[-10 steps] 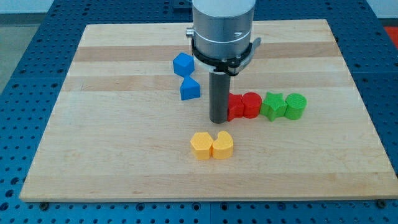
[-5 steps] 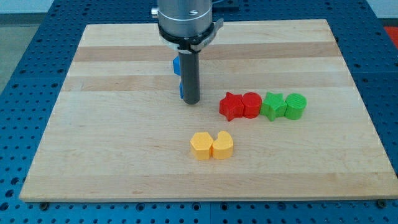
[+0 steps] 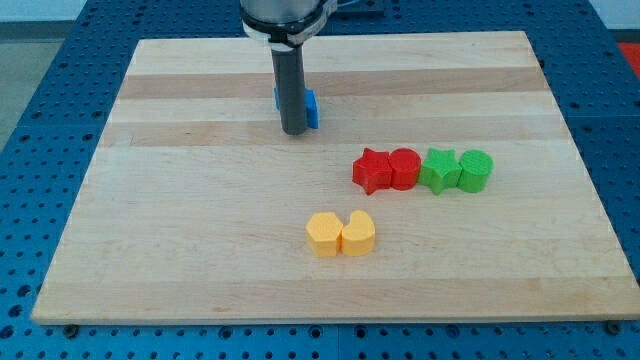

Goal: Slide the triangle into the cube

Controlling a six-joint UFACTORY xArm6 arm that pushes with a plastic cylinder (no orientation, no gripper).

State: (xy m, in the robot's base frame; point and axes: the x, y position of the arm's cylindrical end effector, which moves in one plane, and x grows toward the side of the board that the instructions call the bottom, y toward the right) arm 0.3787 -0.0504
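My tip (image 3: 294,132) rests on the wooden board (image 3: 180,220) near the view's top centre. The dark rod stands in front of the blue blocks and hides most of them. A blue piece (image 3: 312,108) shows just right of the rod, and a thin blue sliver (image 3: 277,99) shows at its left edge. I cannot tell which piece is the triangle and which is the cube, or whether they touch. The tip sits just below them in the view.
A red star-shaped block (image 3: 372,171) and a red cylinder (image 3: 404,168) touch at the view's right of centre. A green star-shaped block (image 3: 438,169) and a green cylinder (image 3: 476,170) sit beside them. Two yellow blocks (image 3: 341,233) touch lower down.
The rod has moved left from beside the red blocks, then toward the view's top. The lower blue block has slid up with it, against or next to the upper blue block.
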